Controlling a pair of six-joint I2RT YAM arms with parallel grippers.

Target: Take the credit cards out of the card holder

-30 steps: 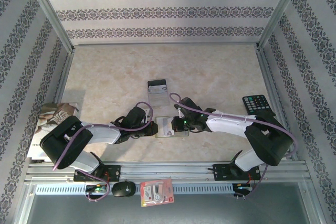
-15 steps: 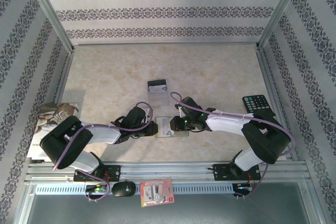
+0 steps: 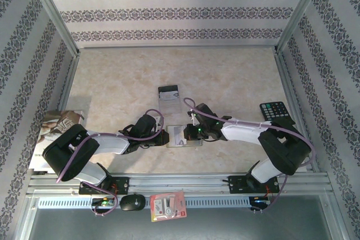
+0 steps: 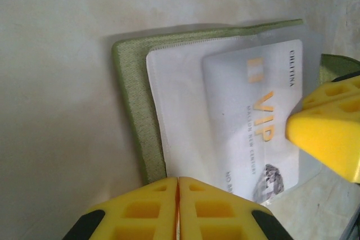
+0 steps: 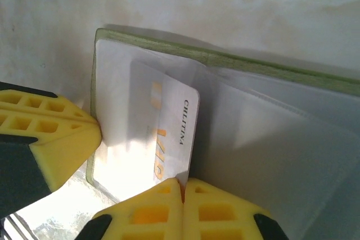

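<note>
Both my arms lie low and folded inward over the table (image 3: 236, 77), forearms nearly level, wrists meeting at the card holder (image 3: 194, 142). The holder lies open and flat toward the near edge. My left gripper (image 3: 163, 137) comes at it from 9 o'clock and my right gripper (image 3: 189, 134) from 3 o'clock.

My left wrist camera shows my left gripper (image 4: 178, 181) with its pads pressed together, tips at the holder's green edge (image 4: 132, 111). I cannot tell if anything is caught between them. A pale credit card (image 4: 253, 122) with orange "VIP" lettering sticks partway out of the clear pocket, and one of my right fingers (image 4: 329, 133) covers its 3 o'clock edge.

My right wrist camera shows my right gripper (image 5: 183, 182) squeezed onto that card's corner (image 5: 169, 133), which runs into the seam. The lettering is half hidden there, and the holder's far leaf is cut off.

From above, the card is too small to read. At the holder's 12 o'clock lie a blackish card (image 3: 168, 90) and a pale grey card (image 3: 169, 104), touching. A calculator (image 3: 275, 111) sits at 2 o'clock and a book (image 3: 56, 130) at 9 o'clock.
</note>
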